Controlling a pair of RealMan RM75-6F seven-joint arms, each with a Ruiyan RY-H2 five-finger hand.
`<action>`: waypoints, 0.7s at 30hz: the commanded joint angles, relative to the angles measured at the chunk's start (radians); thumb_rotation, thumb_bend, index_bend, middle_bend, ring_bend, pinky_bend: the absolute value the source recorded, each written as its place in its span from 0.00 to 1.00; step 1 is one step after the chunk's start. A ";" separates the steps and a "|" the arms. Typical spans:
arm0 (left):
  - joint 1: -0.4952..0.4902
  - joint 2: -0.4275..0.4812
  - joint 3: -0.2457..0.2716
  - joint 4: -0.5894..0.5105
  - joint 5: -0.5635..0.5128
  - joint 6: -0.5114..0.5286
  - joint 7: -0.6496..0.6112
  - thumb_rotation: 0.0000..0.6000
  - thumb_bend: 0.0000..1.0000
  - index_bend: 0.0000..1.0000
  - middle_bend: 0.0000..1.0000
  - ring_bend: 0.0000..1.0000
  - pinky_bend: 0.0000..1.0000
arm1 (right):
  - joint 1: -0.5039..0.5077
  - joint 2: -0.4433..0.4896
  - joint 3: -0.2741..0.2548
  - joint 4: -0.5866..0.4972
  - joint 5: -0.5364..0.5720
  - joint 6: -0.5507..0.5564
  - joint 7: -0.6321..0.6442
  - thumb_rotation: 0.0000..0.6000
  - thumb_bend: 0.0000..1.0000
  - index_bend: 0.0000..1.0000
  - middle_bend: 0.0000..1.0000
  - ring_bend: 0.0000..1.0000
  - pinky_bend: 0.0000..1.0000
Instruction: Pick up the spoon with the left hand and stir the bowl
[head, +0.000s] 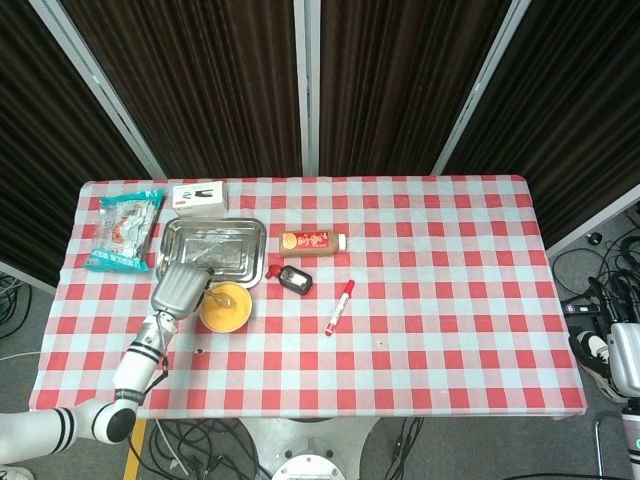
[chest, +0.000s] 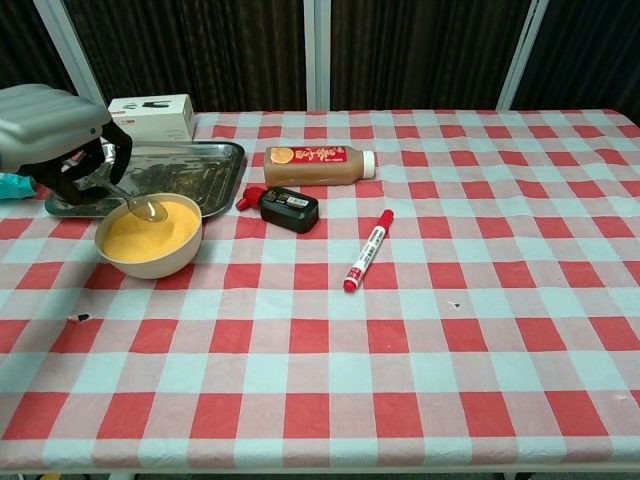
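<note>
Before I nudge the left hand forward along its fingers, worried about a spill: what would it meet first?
Probably the bowl: the left hand holds the spoon over its rim, fingers pointing toward it. Depth is unclear.

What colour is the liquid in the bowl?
Orange-yellow, filling the cream-coloured bowl; clearest in the chest view.
</note>
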 joint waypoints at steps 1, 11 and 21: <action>-0.004 -0.019 0.038 0.048 0.080 0.040 0.077 1.00 0.42 0.65 0.92 0.95 1.00 | -0.003 0.001 -0.001 0.000 -0.002 0.005 0.002 1.00 0.20 0.06 0.22 0.02 0.06; 0.003 -0.076 0.086 0.164 0.230 0.109 0.246 1.00 0.42 0.68 0.94 0.95 1.00 | -0.007 0.005 -0.002 -0.015 -0.007 0.013 -0.009 1.00 0.20 0.06 0.22 0.02 0.06; 0.022 -0.105 0.099 0.258 0.316 0.128 0.288 1.00 0.42 0.68 0.94 0.96 1.00 | -0.006 0.008 0.000 -0.024 -0.001 0.008 -0.019 1.00 0.20 0.06 0.22 0.02 0.06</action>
